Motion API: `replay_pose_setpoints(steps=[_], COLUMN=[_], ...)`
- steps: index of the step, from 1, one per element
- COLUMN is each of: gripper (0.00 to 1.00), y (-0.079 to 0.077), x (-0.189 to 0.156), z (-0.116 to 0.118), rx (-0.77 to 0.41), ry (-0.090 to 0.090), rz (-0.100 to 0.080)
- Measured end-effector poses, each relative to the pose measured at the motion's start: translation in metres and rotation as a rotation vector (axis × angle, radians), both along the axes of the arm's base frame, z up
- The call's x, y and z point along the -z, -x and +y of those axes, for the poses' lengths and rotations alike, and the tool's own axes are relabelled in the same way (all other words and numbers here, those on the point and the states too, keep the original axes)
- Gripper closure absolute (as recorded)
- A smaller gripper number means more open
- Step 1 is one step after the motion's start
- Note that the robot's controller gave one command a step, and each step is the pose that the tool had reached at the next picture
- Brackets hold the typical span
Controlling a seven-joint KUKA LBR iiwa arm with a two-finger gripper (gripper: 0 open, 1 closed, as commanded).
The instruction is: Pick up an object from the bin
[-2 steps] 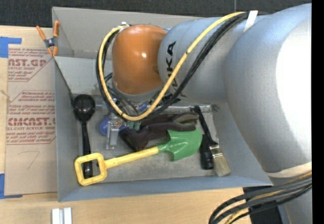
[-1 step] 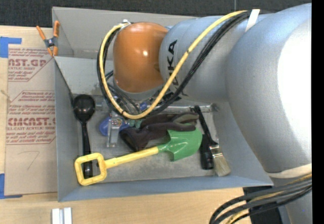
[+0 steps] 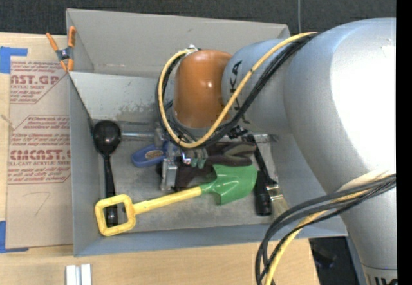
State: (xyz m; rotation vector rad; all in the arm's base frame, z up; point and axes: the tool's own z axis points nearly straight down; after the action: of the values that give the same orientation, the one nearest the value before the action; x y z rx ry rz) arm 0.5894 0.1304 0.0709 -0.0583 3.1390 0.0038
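front of grey metal bin (image 3: 116,94): 1 toy shovel (image 3: 168,200), yellow plastic handle with square grip, green blade, lying flat along the near wall. just behind its handle, mid-bin, gripper (image 3: 172,173) is low over a dark flat piece (image 3: 193,175). gripper opening: cannot tell, nothing seen held. blue plastic looped piece (image 3: 148,157) sits just left of the gripper. black round-bowled ladle (image 3: 107,137) lies along the left wall. orange wrist cover (image 3: 199,87) is above.
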Motion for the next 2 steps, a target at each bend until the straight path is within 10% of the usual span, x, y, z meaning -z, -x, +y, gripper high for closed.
replay_pose_setpoints(steps=[2], gripper=[0.0], y=[-0.0006], x=[-0.0001], z=[0.0009], rx=[-0.006], ry=[-0.003], rz=[-0.003])
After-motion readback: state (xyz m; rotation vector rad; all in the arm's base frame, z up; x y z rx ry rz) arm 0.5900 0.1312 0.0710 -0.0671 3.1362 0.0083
